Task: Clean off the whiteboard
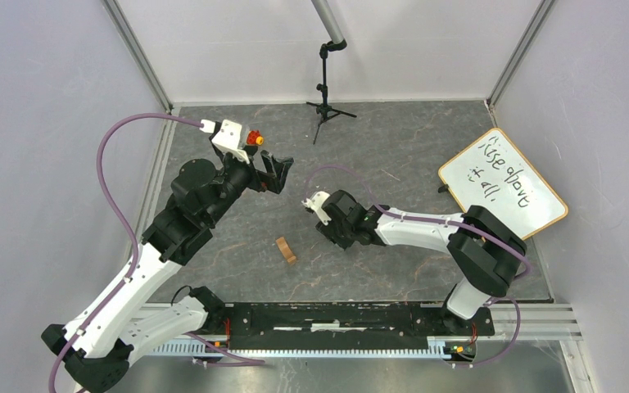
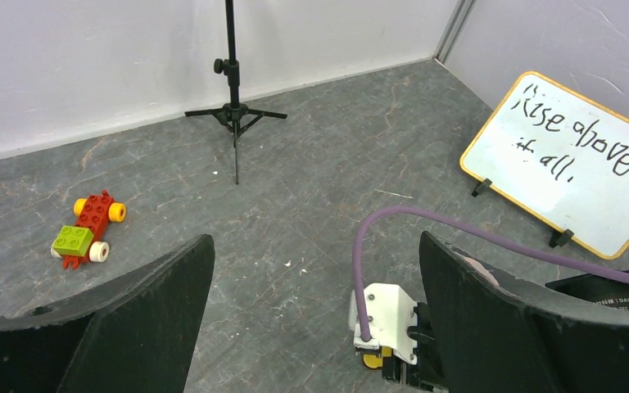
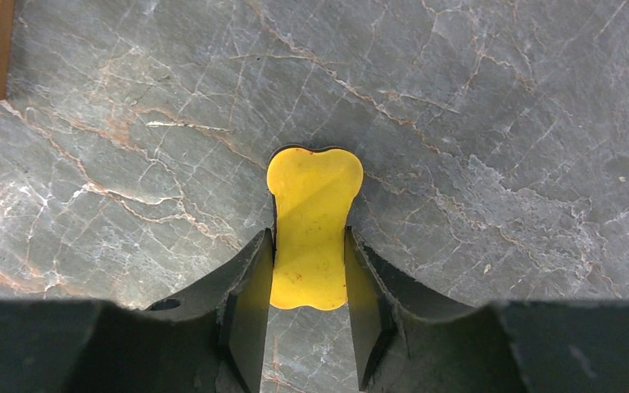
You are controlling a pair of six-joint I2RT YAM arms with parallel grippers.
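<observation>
- Whiteboard (image 1: 502, 182) with a thin tan frame stands propped on small black feet at about 2 o'clock on the grey marbled worktop (image 1: 393, 147), close to the right wall; dark handwriting on it reads "Rise above it all."; no hand touches it
- Right hand (image 3: 309, 255) points down near the middle of the worktop, well apart from the board; its two dark fingers (image 3: 250, 278) are pinching a yellow bone-shaped piece (image 3: 312, 209) at its narrow waist, one finger on each flank; the piece's broad end sticks out beyond the fingertips
- Left hand (image 1: 277, 173) hangs raised at about 10 o'clock, fingers spread wide with nothing between them
- Wooden block (image 1: 285, 250) lies at about 7 o'clock of the right hand, near it but not touching
- Toy car (image 2: 88, 228) of red, green and yellow bricks sits at about 11 o'clock, beyond the left hand
- Black tripod stand (image 1: 325, 106) rises at 12 o'clock by the far wall
</observation>
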